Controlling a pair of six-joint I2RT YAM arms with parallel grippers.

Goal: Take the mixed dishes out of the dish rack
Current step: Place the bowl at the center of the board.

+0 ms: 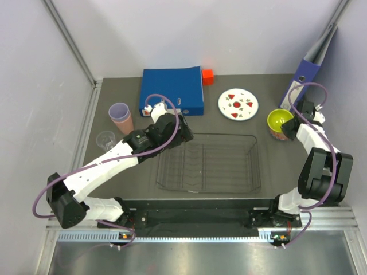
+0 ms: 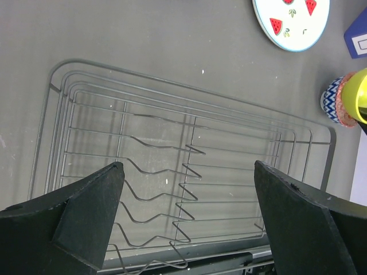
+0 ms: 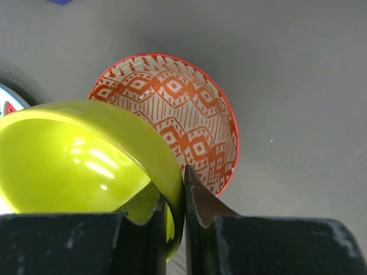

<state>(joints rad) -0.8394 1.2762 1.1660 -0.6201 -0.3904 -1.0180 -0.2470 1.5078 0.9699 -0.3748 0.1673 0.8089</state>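
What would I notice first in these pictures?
The shiny lime-yellow bowl on the right, pinched by its rim in the right hand, tilted over a red-patterned bowl. In the middle lies the dark wire dish rack with no dishes in it, and the left hand hangs wide open above it.

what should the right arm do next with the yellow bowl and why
Probably lower the lime-yellow bowl a little until it settles in the patterned bowl, before letting go. The right gripper is shut on its rim and holds it partly over the patterned bowl. The dish rack looks empty, so this seems to be the last piece to set down.
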